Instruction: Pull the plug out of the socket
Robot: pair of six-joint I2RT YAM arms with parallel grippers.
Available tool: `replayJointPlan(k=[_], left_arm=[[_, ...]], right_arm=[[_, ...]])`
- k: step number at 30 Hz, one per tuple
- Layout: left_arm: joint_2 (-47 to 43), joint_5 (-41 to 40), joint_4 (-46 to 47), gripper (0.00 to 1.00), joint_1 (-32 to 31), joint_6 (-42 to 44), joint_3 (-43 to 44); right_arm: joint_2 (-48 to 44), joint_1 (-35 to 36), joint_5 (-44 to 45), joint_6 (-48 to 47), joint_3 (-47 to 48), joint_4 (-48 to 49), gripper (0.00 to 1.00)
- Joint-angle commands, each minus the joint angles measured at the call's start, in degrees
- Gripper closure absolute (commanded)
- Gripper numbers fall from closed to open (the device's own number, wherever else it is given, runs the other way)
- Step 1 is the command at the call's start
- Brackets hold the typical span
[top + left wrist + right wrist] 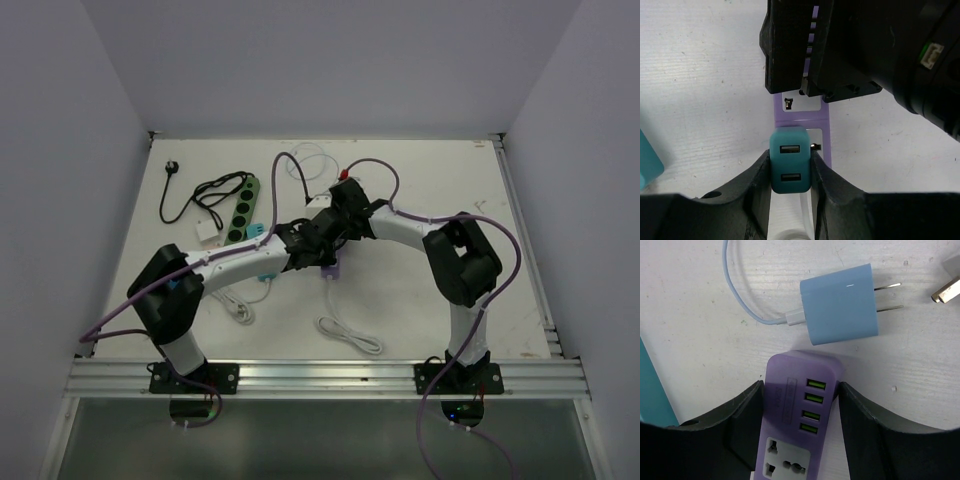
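Observation:
A purple socket strip (pixel 790 412) with green USB ports lies on the white table, and it also shows in the left wrist view (pixel 826 131) and the top view (pixel 330 268). My right gripper (pixel 801 407) is shut on the strip's end, one finger pressed on each side. A teal plug (pixel 790 167) with two USB slots stands on the strip's socket face. My left gripper (pixel 790 172) is shut on the teal plug's sides. I cannot tell how deep its prongs sit. Both grippers meet at the table's middle (pixel 322 240).
A blue charger (pixel 840 305) with bare prongs and a pale cable lies just beyond the strip. A green power strip (pixel 240 210), a black cable (pixel 190 195) and a white adapter (pixel 207 232) lie at the back left. White cables (pixel 350 335) lie near the front.

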Motion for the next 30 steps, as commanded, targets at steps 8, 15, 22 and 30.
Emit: replayJointPlan(k=[8, 15, 22, 30], left_arm=[[-7.49, 2.62, 6.33, 1.0, 0.49, -0.72, -5.4], [-10.56, 4.38, 11.69, 1.0, 0.31, -2.74, -13.31], [-11.1, 4.21, 13.97, 1.0, 0.49, -3.53, -15.42], [-14.16, 6.84, 20.12, 1.0, 2.59, -8.45, -21.92]], right_arm=[[4.18, -0.92, 0.09, -3.47, -5.83, -6.77, 0.9], [-2.23, -3.82, -13.89, 1.45, -10.4, 1.48, 0.33], [-5.75, -5.14, -21.1, 6.19, -15.23, 7.64, 0.13], [-8.57, -5.23, -28.39, 10.95, -24.36, 19.41, 0.19]])
